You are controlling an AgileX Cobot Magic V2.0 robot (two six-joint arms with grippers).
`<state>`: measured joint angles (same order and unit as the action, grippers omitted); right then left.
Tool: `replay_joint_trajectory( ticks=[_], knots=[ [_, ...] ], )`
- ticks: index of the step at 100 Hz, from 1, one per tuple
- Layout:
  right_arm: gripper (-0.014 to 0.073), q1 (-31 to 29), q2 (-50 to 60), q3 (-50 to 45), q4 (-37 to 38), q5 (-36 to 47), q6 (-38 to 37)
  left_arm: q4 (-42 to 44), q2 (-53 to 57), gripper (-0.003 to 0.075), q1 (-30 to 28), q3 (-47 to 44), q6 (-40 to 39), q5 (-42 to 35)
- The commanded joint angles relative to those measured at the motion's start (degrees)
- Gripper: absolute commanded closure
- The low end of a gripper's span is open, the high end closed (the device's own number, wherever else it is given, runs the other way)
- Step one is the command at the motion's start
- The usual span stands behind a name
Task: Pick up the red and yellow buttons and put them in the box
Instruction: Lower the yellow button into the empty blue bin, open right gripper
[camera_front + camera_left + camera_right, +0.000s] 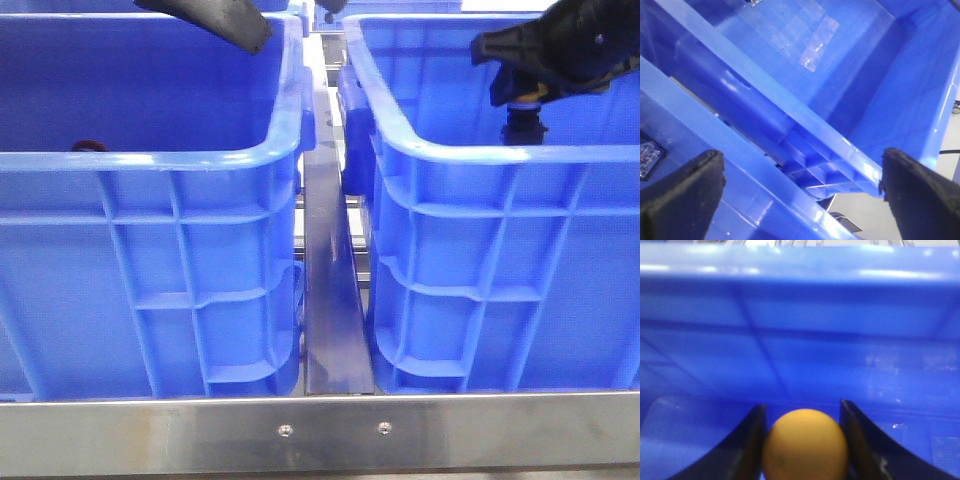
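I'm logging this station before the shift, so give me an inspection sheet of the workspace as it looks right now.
Surface: metal frame rail carrying two blue crates, left crate and right crate, with a metal divider between.
Job's things: yellow button held in the right tool; red button barely showing behind the left crate's rim.
Clutter: small dark circuit-like part, unclear.
Grippers: left tool open, empty; right tool shut on the yellow button.
Cables: thin black cables beside and below the crates.
Surroundings: nothing seen.

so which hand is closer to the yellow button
Right. The right hand has the yellow button clamped between its fingers, inside the right crate. The left hand hangs open over the left crate, well away from it.
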<state>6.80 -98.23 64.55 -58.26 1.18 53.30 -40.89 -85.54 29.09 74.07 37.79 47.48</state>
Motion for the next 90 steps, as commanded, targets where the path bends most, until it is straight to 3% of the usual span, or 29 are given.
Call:
replay_joint_trajectory(
  ticks=[1, 46, 73, 90],
  knots=[
    [0.0392, -0.08, 1.88, 1.76, -0.37, 2.94, 0.33, -2.78, 2.29, 0.0121, 0.53, 1.46, -0.01, -2.13],
    [0.038, -0.08, -0.54, 2.15, -0.73, 2.62, 0.33, -2.78, 2.29, 0.0121, 0.53, 1.46, -0.01, -2.61],
    [0.0126, -0.08, -0.54, 2.15, -0.73, 2.44, 0.33, -2.78, 2.29, 0.0121, 0.53, 1.46, -0.01, -2.73],
    [0.0104, -0.08, -0.54, 2.15, -0.73, 2.49, 0.33, -2.78, 2.29, 0.0121, 0.53, 1.46, -0.01, -2.73]
  ],
)
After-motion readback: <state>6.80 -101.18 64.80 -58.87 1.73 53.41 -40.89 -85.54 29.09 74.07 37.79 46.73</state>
